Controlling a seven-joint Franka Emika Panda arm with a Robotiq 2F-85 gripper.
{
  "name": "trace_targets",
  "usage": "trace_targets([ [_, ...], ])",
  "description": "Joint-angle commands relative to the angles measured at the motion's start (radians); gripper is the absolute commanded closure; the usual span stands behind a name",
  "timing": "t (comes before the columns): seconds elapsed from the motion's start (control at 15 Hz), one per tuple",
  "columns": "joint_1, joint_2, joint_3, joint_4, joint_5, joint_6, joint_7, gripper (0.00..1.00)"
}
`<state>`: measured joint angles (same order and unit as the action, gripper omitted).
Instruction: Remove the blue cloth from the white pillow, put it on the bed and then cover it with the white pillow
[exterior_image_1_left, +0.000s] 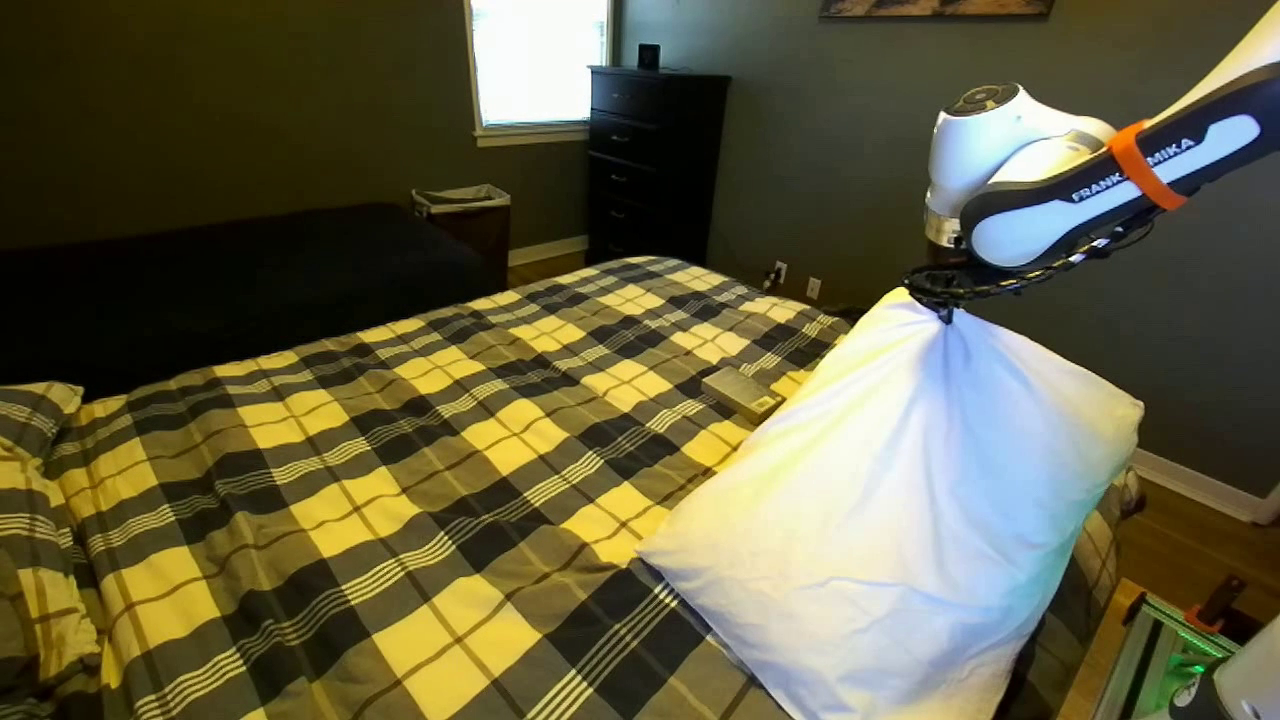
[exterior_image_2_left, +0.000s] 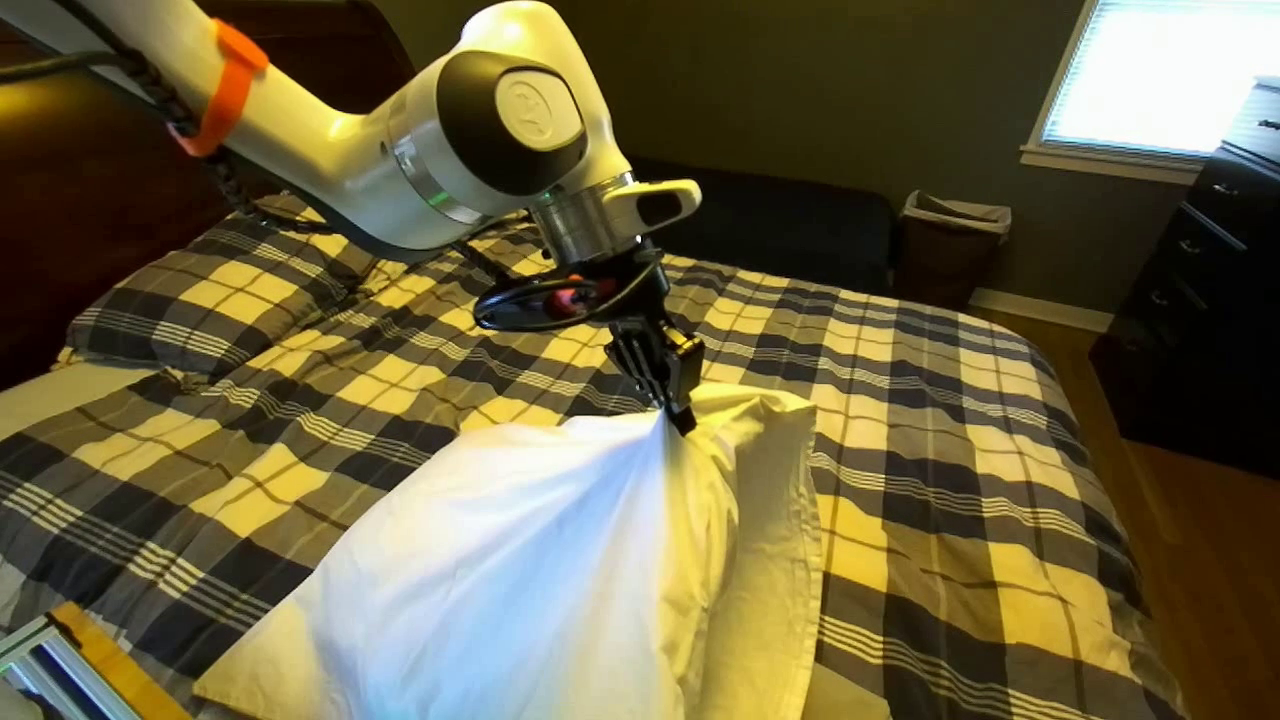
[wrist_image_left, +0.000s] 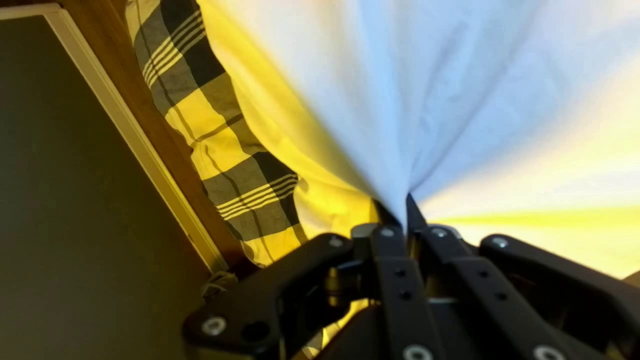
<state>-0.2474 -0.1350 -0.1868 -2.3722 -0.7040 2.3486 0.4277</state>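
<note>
Cloth (exterior_image_1_left: 738, 390): a small grey shape, matching the blue cloth in size but too small for fine detail, lies flat on the bed (exterior_image_1_left: 400, 500) in an exterior view. It shows just beside the edge of the white pillow (exterior_image_1_left: 890, 520); contact between the two could not be established.

White pillow: raised at its upper side, its body sloping down toward the camera and past the lower border in both exterior views. Whether its low end bears on the bed could not be established. Folds fan out from a single pinch point between two corners. In an exterior view a loose end of its case hangs on the side nearer the dresser (exterior_image_1_left: 655, 170).

Gripper (wrist_image_left: 403, 215): directed downward, jaws nearly together, with a narrow tuck of the white pillow's fabric clamped between the tips.

Bed: plaid cover in yellow, black, grey and white, lightly rumpled. A plaid pillow (exterior_image_2_left: 220, 290) lies at the head, before a dark headboard (exterior_image_2_left: 80, 220).

Arm (exterior_image_2_left: 340, 180): extended over the bed, bent at the wrist above the white pillow; an orange band (exterior_image_1_left: 1145, 165) circles one link.

Surroundings: a dark couch (exterior_image_1_left: 230, 270) along the far side, a bin (exterior_image_2_left: 940, 260) by its end, the dresser beside a bright window (exterior_image_1_left: 540, 60).
</note>
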Motion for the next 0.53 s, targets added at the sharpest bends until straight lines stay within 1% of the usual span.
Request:
trace_targets([
  [0.0,-0.002,0.0,0.003,0.001,0.002,-0.002,-0.001,0.99],
  [0.2,-0.028,0.012,-0.021,0.016,-0.009,-0.017,0.004,0.99],
  [0.47,-0.064,0.011,-0.05,0.018,-0.055,-0.003,0.016,0.99],
])
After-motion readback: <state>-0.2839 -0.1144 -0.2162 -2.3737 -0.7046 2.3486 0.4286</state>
